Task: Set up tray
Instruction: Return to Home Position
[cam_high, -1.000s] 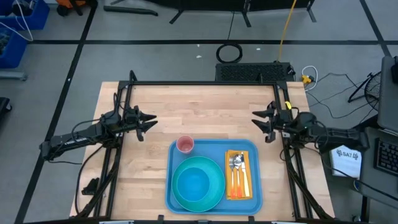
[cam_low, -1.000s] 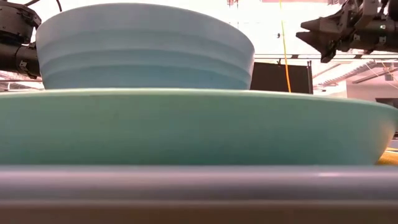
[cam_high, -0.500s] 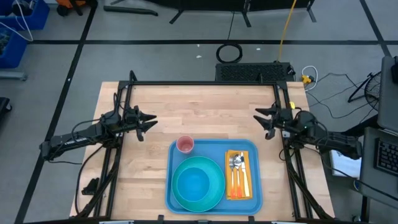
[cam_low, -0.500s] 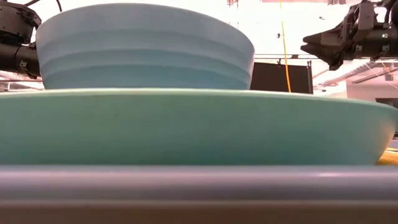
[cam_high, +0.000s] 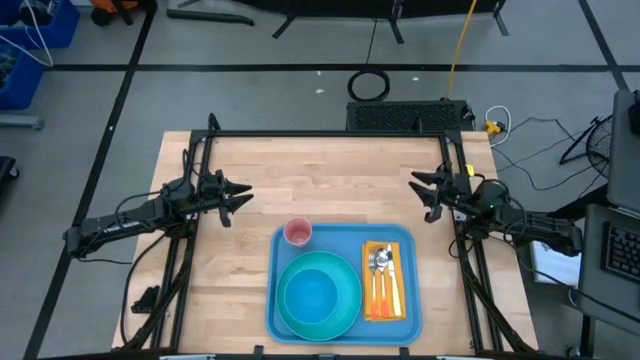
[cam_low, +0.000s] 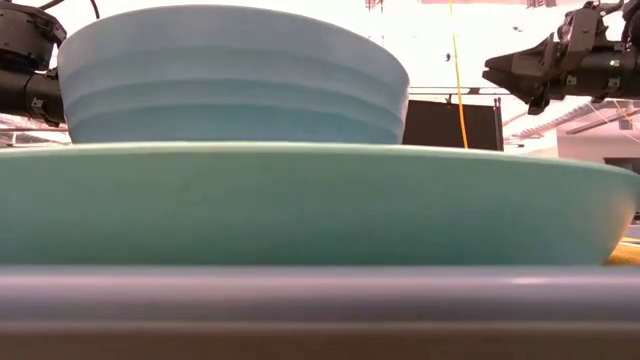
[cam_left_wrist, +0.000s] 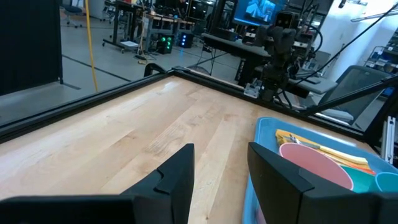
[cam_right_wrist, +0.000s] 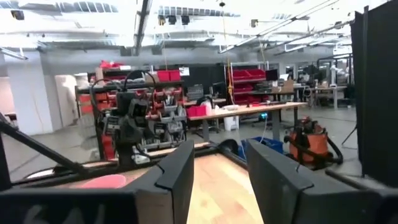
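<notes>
The light-blue tray (cam_high: 343, 240) lies flat at the table's near middle. On it rest a round teal plate (cam_high: 318, 293) with a blue bowl (cam_high: 311, 293) inside, a pink cup (cam_high: 298, 232) at its far left corner, and cutlery (cam_high: 381, 276) on a yellow napkin (cam_high: 387, 300) at the right. My left gripper (cam_high: 244, 194) hovers open at the table's left side, above bare wood. My right gripper (cam_high: 420, 194) hovers open at the right side, beyond the tray's far right corner. In the low view the bowl (cam_low: 235, 75) and plate (cam_low: 300, 205) fill the picture.
Bare wood (cam_high: 330, 180) spreads across the table's far half between the two arms. Black frame rails (cam_high: 330, 134) run along the far edge and both sides. The tray's rim (cam_left_wrist: 255, 158) and pink cup (cam_left_wrist: 314, 163) show in the left wrist view.
My right gripper has sunk a little and has levelled out in the low view. The left arm and the things on the tray have kept still.
</notes>
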